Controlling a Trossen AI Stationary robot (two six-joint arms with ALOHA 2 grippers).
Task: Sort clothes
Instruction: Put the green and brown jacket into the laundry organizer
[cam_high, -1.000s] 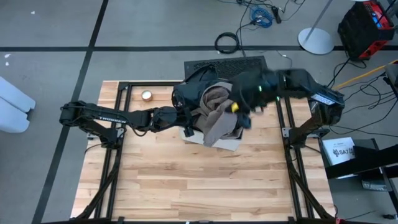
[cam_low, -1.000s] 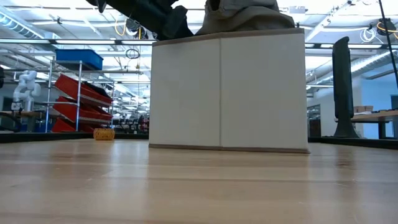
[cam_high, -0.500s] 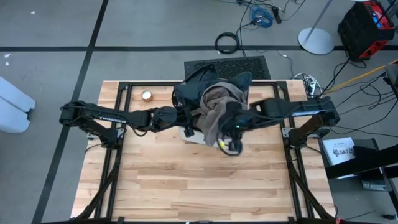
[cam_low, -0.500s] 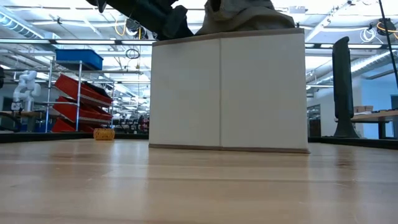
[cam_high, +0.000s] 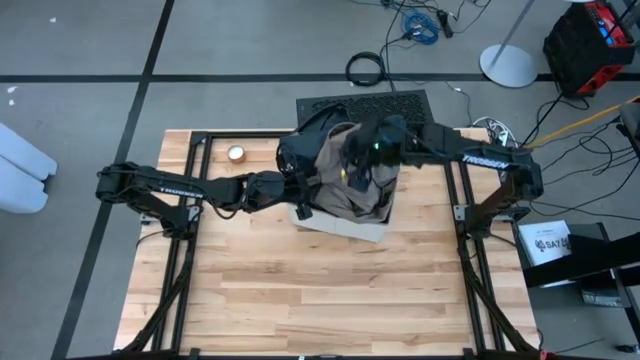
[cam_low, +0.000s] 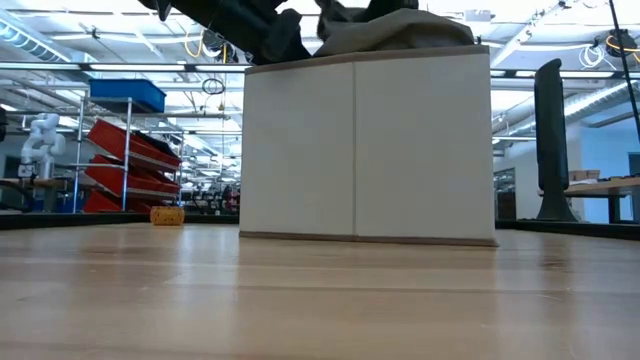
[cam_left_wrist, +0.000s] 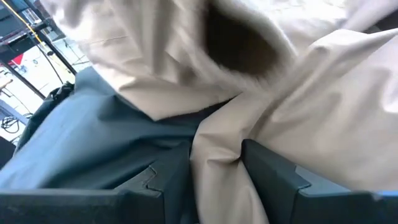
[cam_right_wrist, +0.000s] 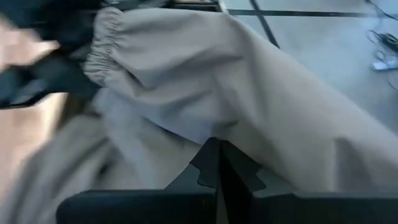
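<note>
The beige square fabric box (cam_high: 345, 222) holds a heaped soft khaki tan garment (cam_high: 340, 175) over a dark grey-green garment (cam_left_wrist: 93, 149). The left gripper (cam_left_wrist: 214, 165) pinches a tan fold between its fingers. The right gripper (cam_right_wrist: 217, 168), fingers together, moves just above the tan cloth; only the low view shows the box's flat front wall.

- The high view looks straight down on the whole table (cam_high: 300, 290).
- The low view sits at table-top height, close before the fabric box (cam_low: 365, 150).
- Both wrist views look very near onto the khaki garment (cam_left_wrist: 311, 112), shared with the high view.
</note>
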